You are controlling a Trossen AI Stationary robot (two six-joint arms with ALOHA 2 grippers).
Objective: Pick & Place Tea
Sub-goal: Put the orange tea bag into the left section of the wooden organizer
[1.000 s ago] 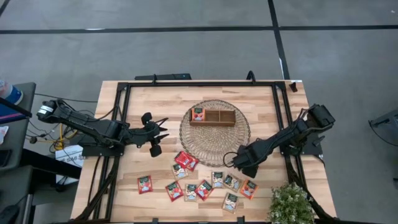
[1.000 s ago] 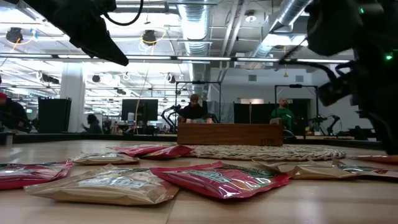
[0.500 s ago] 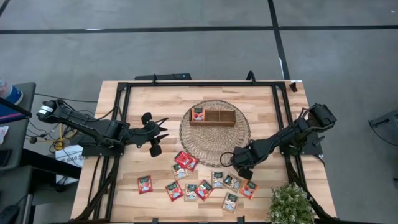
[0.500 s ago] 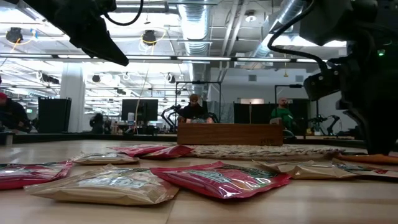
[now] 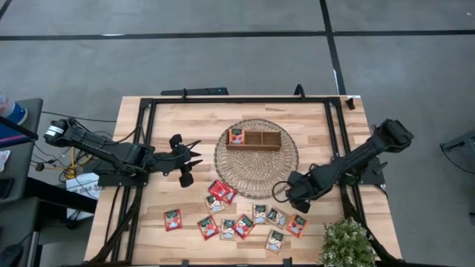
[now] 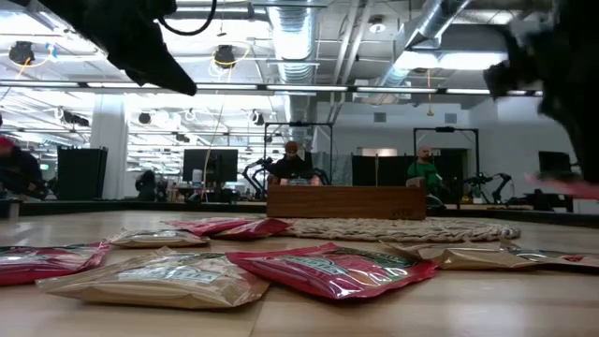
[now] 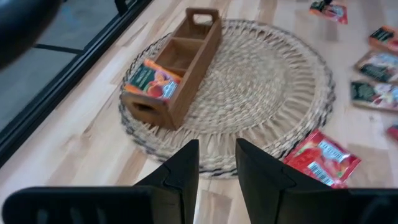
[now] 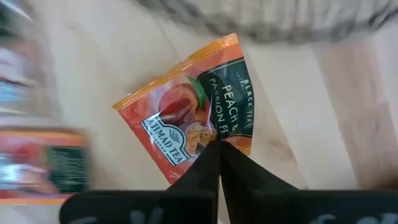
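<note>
Several red-orange and pale tea sachets lie flat on the table, nearer than the round wicker mat. On the mat stands a brown wooden tray with one sachet in its left end compartment. My right gripper, by the mat's near right rim, is shut on an orange sachet. My left gripper hovers open to the left of the mat, nothing between its fingers. My right gripper pinches the orange sachet between its two fingers at one edge, with the rest of the sachet reaching out ahead of the fingertips. The fingers point nearly straight down, the arm reaching in from the table's right side. In the low view the sachet is clear of the table, roughly level.
A small potted plant stands at the near right corner. Black frame rails run along the table's edges. People and equipment show in the room behind the table.
My right gripper has risen from the table with the orange sachet, which lay flat under it and now hangs clear of the wood. The right arm's elbow has swung toward the table's right edge.
</note>
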